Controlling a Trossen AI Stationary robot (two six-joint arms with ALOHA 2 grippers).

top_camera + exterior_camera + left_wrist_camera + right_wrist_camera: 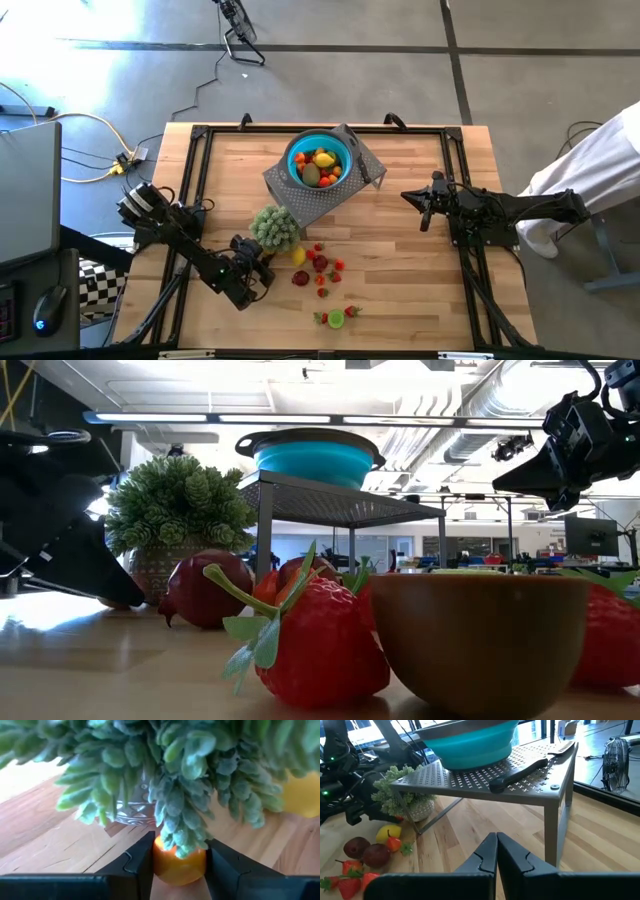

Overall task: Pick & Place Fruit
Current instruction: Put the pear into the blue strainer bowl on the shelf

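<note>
While its two dark fingers press against either side of a small orange fruit (pixel 179 866), the left tool (pixel 179 870) sits low on the worktop (pixel 420 290), narrowed onto that piece and reaching in beneath the foliage of a small potted plant (pixel 275 227). Leaves droop directly over the fruit and brush the fingers, and the plant's pot stands just beyond the fingertips. Off to one side of the plant lies a yellow fruit (pixel 298 256), and farther out a scatter of red fruit (pixel 320 265) and strawberries, with a lime-green piece (pixel 336 319) at the near edge.

Well beyond the plant a blue bowl (pixel 318 160), already holding several pieces, stands on a perforated metal stand (pixel 315 200) beside a black-handled knife (pixel 362 160). The right tool (pixel 496 851) waits fully closed and empty on the far side of the stand.

The risk lies in the lift: a straight rise would probably drag the fingers through the leaves and could tip or shove the pot. The round fruit may also squirt out if the grip is off-centre. Carrying it up to the raised bowl could clip the stand's edge.
</note>
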